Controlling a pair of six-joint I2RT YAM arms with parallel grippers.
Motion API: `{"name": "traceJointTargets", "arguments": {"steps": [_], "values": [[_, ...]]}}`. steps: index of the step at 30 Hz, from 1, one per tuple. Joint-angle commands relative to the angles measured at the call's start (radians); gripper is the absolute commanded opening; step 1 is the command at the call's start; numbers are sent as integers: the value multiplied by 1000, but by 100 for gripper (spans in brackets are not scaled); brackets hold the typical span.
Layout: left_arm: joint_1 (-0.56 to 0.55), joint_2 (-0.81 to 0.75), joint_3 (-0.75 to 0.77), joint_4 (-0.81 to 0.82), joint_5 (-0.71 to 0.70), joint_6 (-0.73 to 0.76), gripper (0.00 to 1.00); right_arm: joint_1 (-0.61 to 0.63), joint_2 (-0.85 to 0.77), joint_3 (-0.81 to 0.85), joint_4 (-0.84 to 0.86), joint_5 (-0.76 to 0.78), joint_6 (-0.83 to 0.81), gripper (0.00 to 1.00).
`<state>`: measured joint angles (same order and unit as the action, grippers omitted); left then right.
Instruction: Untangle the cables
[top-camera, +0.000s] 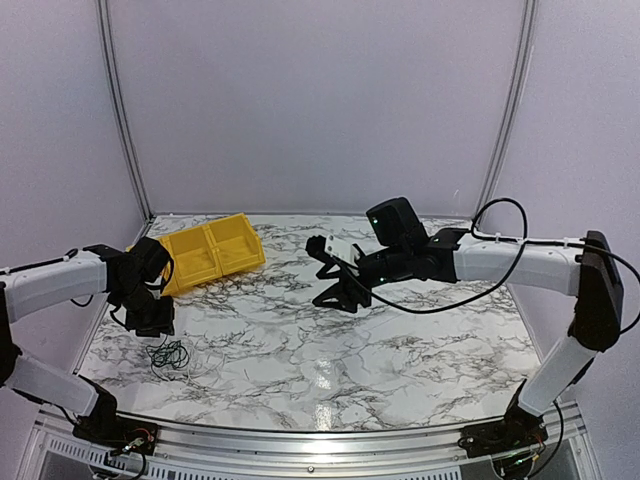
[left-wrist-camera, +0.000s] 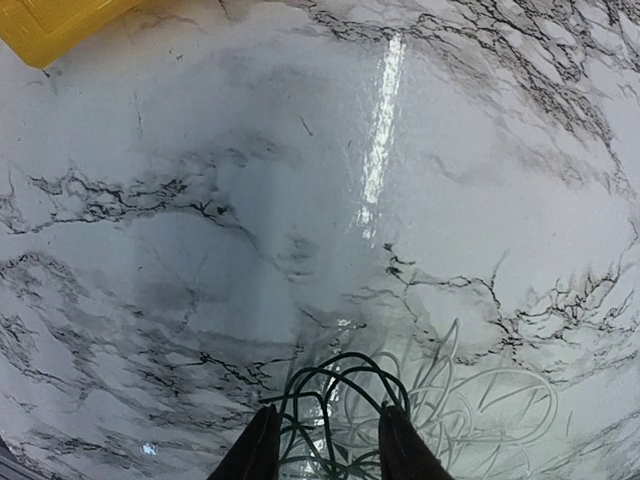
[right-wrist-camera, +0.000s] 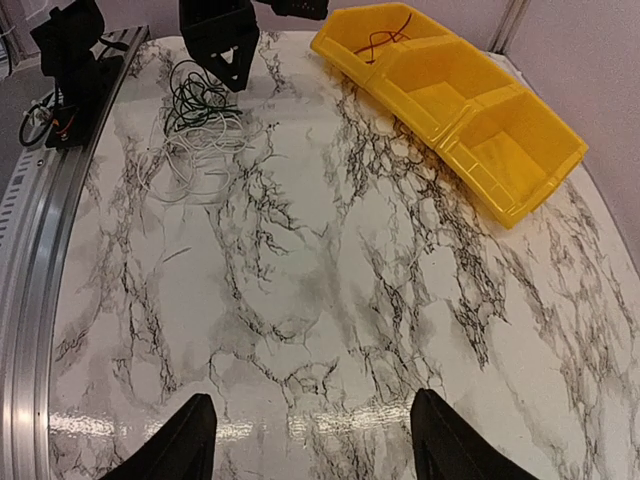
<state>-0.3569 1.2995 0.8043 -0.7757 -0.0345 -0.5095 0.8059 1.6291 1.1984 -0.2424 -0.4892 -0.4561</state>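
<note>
The cables (top-camera: 168, 353) lie in a small loose tangle near the table's front left. In the left wrist view a dark green cable (left-wrist-camera: 340, 395) loops up between my left gripper's fingers, and a pale cable (left-wrist-camera: 490, 410) lies coiled just to its right. My left gripper (left-wrist-camera: 325, 415) stands over the tangle (right-wrist-camera: 195, 110) with its jaws apart, astride the green loops; it also shows in the top view (top-camera: 155, 325). My right gripper (right-wrist-camera: 312, 398) is partly open and empty above bare marble at mid-table (top-camera: 322, 272). A thin red cable (right-wrist-camera: 385, 35) lies in the bin's end compartment.
A yellow bin (top-camera: 210, 252) with three compartments sits at the back left, close behind the left arm. The table's metal front rail (right-wrist-camera: 30, 260) runs along its near edge. White walls enclose the back and sides.
</note>
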Motion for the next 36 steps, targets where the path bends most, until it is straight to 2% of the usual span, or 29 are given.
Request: {"name": "traceJointTargets", "arguments": {"steps": [1,3,7,12,17,25,30,36], "values": [[-7,36,-9,37,-11,-3,30,5,-34,-16,27,10,11,67],[-8,49,-2,37,-12,-1,17,5,-38,-21,29,15,11,67],[-11,38,10,30,-14,-12,0,6,-39,-22,28,23,2,67],[-13,2,92,-12,-17,-12,0,6,-37,-15,22,30,-6,67],[-13,-35,303,-67,-5,8,0,6,-14,75,22,47,-3,67],[-14,1,582,-29,205,115,0,6,82,338,10,-21,146,66],[-20,-9,573,146,350,30,0,5,152,462,71,-41,269,64],[-47,-35,499,358,374,-99,0,34,267,554,123,-82,349,61]]}}
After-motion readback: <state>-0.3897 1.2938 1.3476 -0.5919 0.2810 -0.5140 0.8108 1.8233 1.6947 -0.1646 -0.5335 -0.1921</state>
